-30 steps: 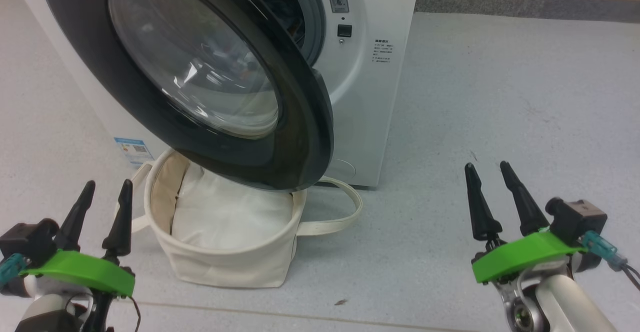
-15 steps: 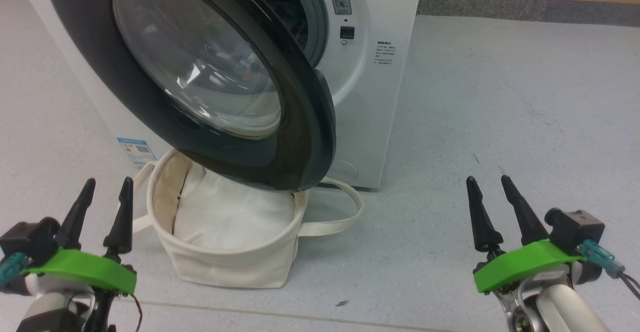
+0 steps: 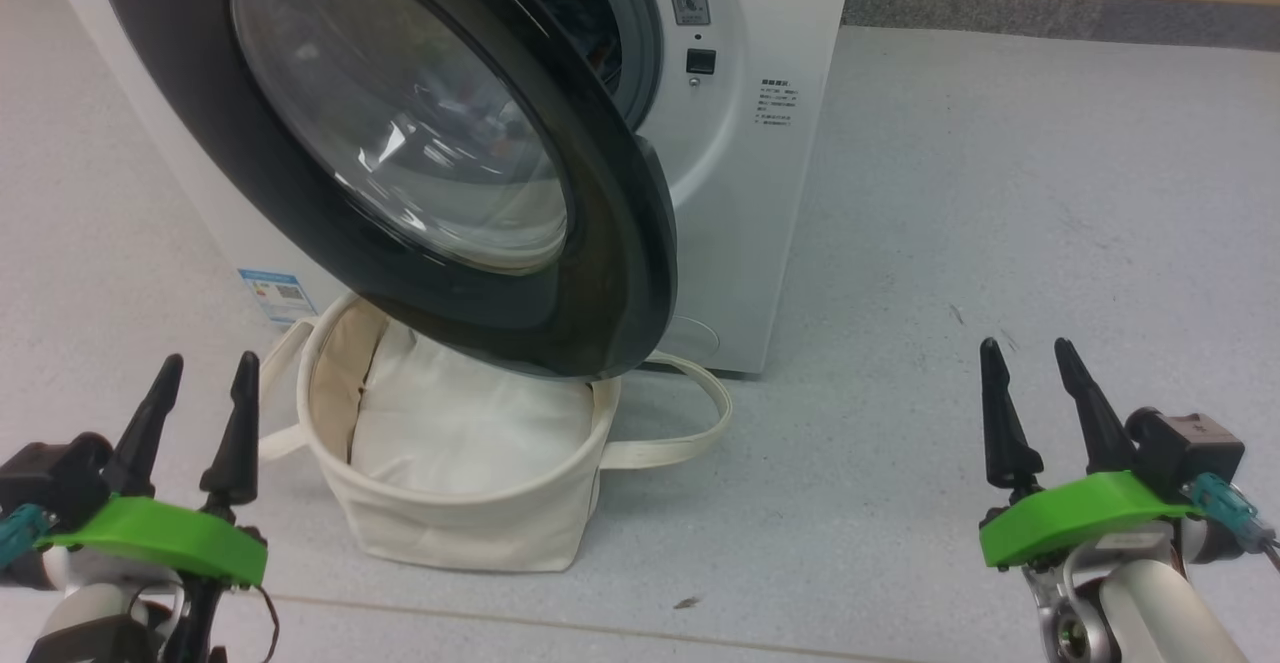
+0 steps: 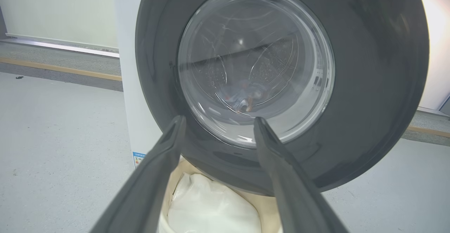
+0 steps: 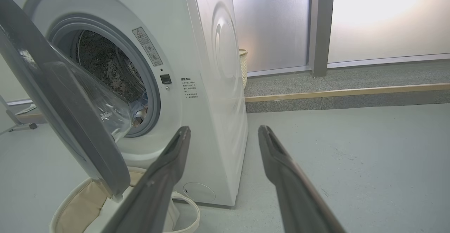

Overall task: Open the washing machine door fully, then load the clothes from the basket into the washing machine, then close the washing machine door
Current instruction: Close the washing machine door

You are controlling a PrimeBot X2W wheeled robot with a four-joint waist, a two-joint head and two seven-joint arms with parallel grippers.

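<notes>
Two grippers: left gripper (image 3: 211, 371) and right gripper (image 3: 1027, 353) spread wide, empty, before the washing machine (image 3: 740, 193).
Door: washing machine door (image 3: 625, 253) partly open.
Below door: basket (image 3: 470, 533) on the floor (image 3: 950, 193) against the machine's front, white cloth (image 3: 470, 428) inside.
In drum (image 5: 105, 64): clothes (image 5: 142, 107), bluish.

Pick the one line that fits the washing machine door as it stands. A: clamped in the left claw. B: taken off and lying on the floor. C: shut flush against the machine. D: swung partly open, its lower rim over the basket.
D: the washing machine door stands angled out from the washing machine, its black rim hanging above the basket.
</notes>
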